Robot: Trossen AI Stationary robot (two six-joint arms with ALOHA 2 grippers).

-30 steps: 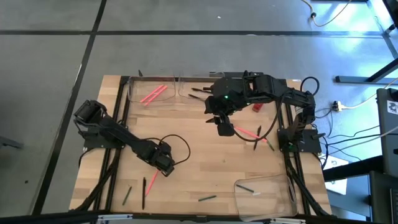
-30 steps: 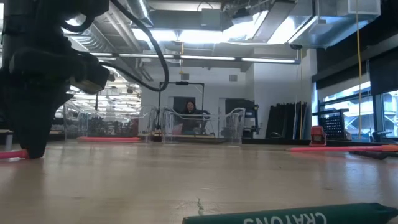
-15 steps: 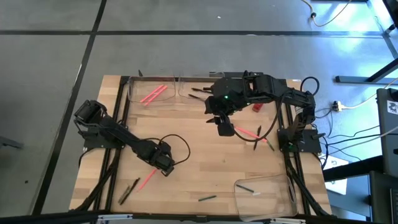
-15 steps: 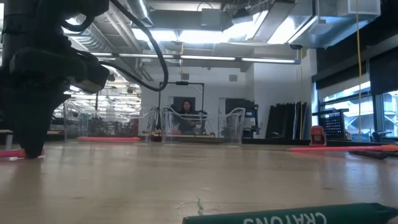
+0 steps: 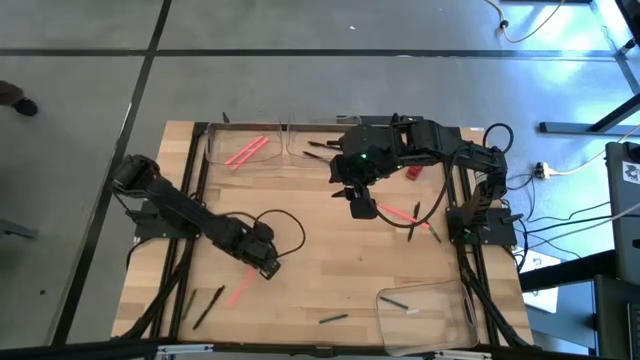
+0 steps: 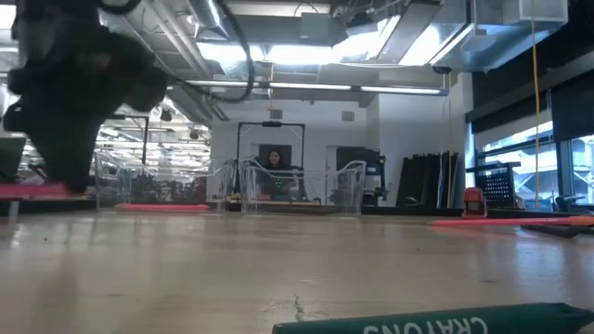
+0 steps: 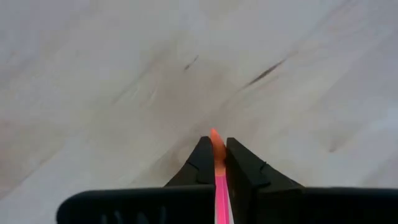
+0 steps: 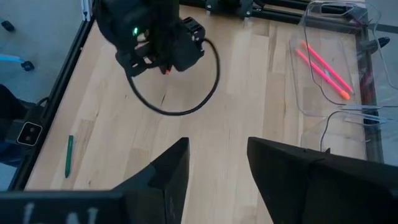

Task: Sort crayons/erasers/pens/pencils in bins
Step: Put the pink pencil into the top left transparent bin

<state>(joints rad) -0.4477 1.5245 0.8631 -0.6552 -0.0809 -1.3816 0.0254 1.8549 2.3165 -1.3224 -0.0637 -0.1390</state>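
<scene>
My left gripper is shut on a pink-red stick over the table's near-left part. In the low view the stick hangs above the tabletop. My right gripper is open and empty, held still near the table's middle. The far-left clear bin holds two pink-red sticks. The clear bin beside it holds dark sticks. A third clear bin at the near right holds a dark green stick and a small pale bit. Loose sticks lie flat on the table at the near left, near middle and right. My left gripper pinches the pink-red stick between its two fingers close to one end. That short pointed end pokes out past the fingertips. The rest runs back between the fingers and out toward the table's near-left corner. The stick is roughly level and clear of the table.
A green crayon lies close to the low camera. A small red thing lies by the right arm. Black frame rails run along both table sides. A person shows far back in the room.
My left gripper has risen from the table with the pink-red stick, which is now lifted clear and about level. Two dark sticks at the near left have slid toward the table's left edge, and one has turned slantwise.
</scene>
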